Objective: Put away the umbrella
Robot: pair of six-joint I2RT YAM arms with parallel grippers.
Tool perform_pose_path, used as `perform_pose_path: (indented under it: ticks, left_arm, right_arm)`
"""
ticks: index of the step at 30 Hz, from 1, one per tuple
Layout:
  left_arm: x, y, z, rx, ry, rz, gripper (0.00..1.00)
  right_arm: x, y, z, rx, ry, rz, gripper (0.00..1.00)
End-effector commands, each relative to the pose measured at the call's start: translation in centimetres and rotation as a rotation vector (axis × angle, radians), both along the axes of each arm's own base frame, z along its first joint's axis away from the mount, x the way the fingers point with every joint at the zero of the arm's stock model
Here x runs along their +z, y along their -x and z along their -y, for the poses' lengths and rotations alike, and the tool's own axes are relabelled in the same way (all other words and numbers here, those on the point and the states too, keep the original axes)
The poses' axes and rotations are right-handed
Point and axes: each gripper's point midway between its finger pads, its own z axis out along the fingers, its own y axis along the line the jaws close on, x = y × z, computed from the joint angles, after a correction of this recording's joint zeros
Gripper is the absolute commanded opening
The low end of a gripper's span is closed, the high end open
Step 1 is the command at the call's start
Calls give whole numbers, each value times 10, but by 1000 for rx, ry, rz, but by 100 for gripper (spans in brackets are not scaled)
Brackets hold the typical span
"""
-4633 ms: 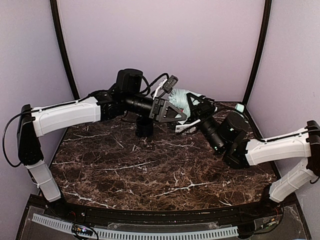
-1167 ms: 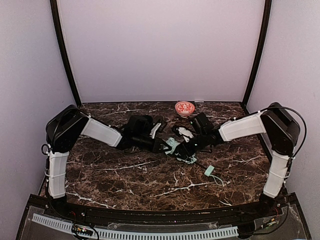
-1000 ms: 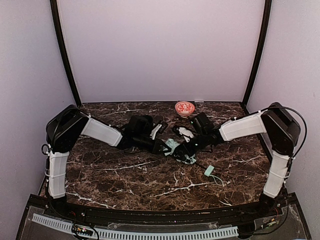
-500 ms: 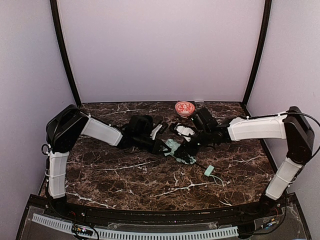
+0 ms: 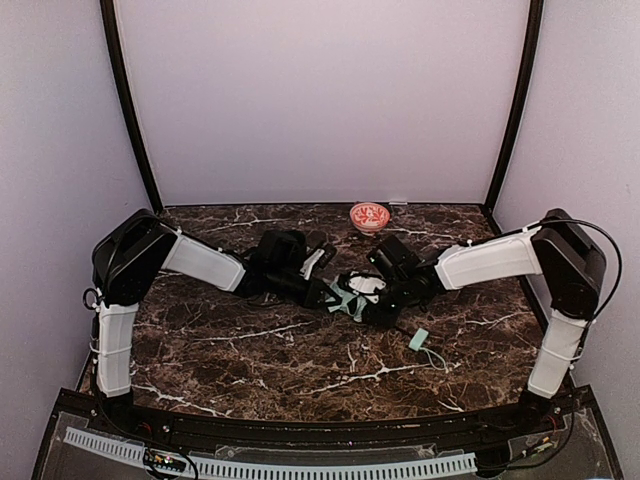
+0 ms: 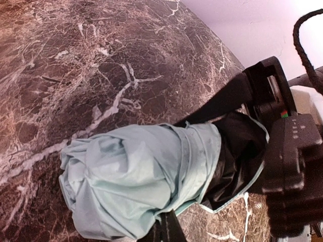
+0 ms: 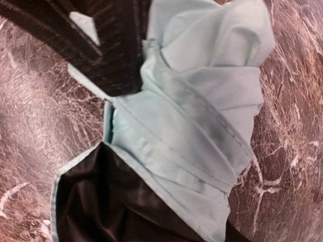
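The umbrella (image 5: 347, 297) lies at the table's middle, a bunched pale mint-green bundle with black lining. Its thin black shaft runs right to the small mint handle and strap (image 5: 419, 340) on the table. My left gripper (image 5: 328, 292) is shut on the bundle's left end. In the left wrist view the fabric (image 6: 136, 176) covers all but a dark finger edge (image 6: 169, 231). My right gripper (image 5: 370, 305) is pressed against the bundle's right side. In the right wrist view the fabric (image 7: 202, 116) and lining (image 7: 101, 206) cover the middle of the frame and hide its fingers.
A small red bowl (image 5: 369, 215) stands at the back of the dark marble table (image 5: 250, 360). The right gripper's black body (image 6: 287, 151) sits close beside the fabric in the left wrist view. The left gripper's dark finger (image 7: 101, 45) shows top left in the right wrist view.
The umbrella came down from mid-air to the table. In the last second my right gripper pulled back from the bundle, then returned against it. The left gripper came down with the umbrella, then stayed put.
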Motion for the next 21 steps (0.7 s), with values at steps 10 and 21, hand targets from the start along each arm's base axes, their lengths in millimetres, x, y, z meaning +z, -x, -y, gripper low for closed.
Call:
perform_pose_path:
  ticks: [10, 21]
  left_arm:
    - [103, 31, 4, -74, 131, 10, 0]
    - [135, 72, 1, -139, 253, -6, 0]
  right_arm:
    - [26, -19, -11, -130, -302, -131, 0]
    - [85, -55, -4, -321, -720, -346, 0]
